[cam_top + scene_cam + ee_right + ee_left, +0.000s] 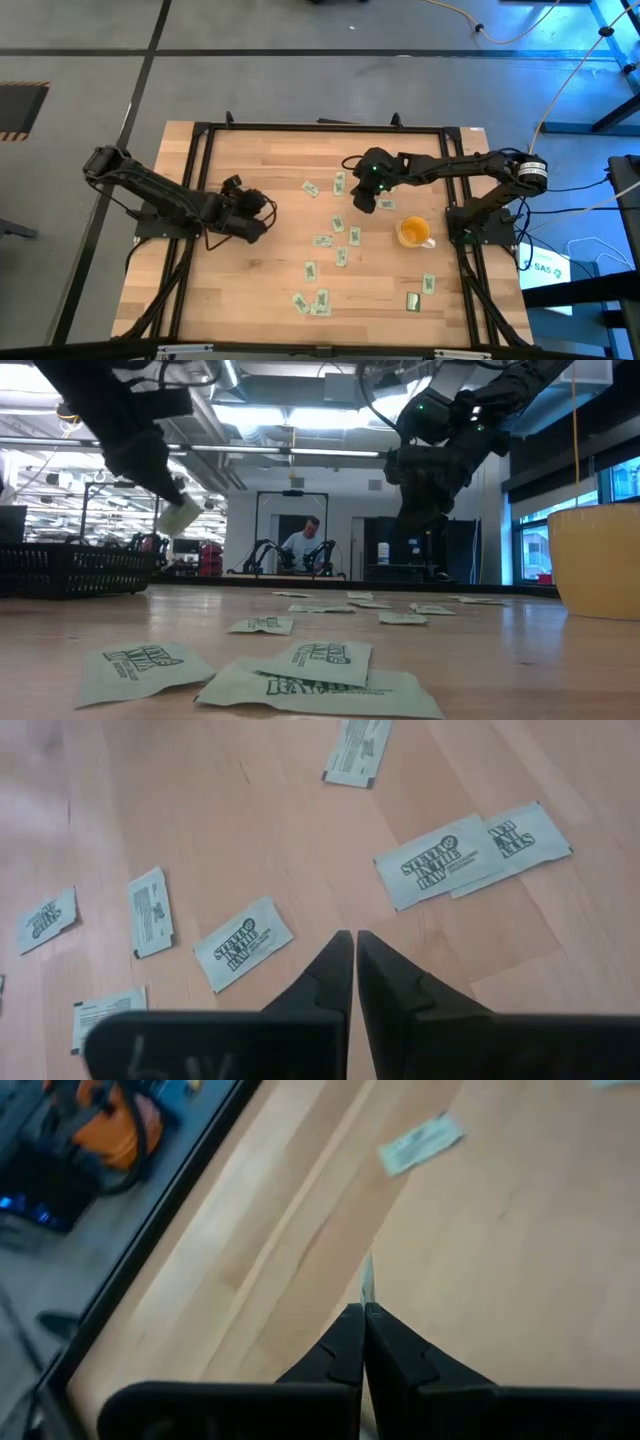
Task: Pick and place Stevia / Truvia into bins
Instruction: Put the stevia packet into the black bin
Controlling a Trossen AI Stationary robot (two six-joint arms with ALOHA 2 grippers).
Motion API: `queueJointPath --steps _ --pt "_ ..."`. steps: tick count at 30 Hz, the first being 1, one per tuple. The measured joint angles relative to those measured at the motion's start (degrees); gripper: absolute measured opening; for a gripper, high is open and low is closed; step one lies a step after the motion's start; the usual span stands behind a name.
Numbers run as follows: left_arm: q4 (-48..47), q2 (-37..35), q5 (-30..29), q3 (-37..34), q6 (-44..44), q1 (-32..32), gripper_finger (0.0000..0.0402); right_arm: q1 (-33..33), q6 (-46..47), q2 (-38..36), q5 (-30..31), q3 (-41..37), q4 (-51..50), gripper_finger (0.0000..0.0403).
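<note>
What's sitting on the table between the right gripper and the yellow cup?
One sachet lies just beside the right gripper, on the side toward the yellow cup. The remaining stretch to the cup is bare wood. The high view shows it.

I see sachets [339, 256] scattered across mid-table [260, 300], a cup [413, 232] right of them, a basket [70, 570] far left.

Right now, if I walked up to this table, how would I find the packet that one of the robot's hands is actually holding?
Start at the wooden table and find the left arm, over its left side. Its hand hangs above bare wood, away from the scattered packets. Pinched in its shut fingers is one pale Stevia packet: it alone is lifted off the table, while every other packet lies flat on it.
</note>
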Motion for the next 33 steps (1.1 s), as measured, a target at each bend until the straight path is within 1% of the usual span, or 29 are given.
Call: queueJointPath --steps 4,10,14,19,22,30,33 --pt "-6.7 0.0 0.6 0.6 -5.1 0.0 0.0003 0.0 0.0 0.0 0.0 0.0 0.1 0.0024" --pt "-16.7 0.0 3.9 4.5 -11.9 0.0 0.0003 0.0 0.0 0.0 0.0 0.0 0.9 0.0024" --pt "-21.1 0.1 7.2 4.8 -16.7 0.1 0.0003 0.0 0.0 0.0 0.0 0.0 2.0 0.0023" --pt "-27.6 2.5 10.5 4.7 -24.8 0.3 0.0003 0.0 0.0 0.0 0.0 0.0 3.1 0.0023" --pt "-28.7 5.3 11.3 4.7 -26.8 0.3 0.0003 0.0 -0.1 0.0 0.0 0.0 3.5 0.0023" --pt "-28.5 14.1 14.1 4.7 -27.2 0.8 0.0003 0.0 -0.1 0.0 0.0 0.0 3.5 0.0023" --pt "-28.4 16.3 14.8 4.7 -26.7 1.4 0.0003 0.0 -0.1 0.0 0.0 0.0 3.5 0.0023"
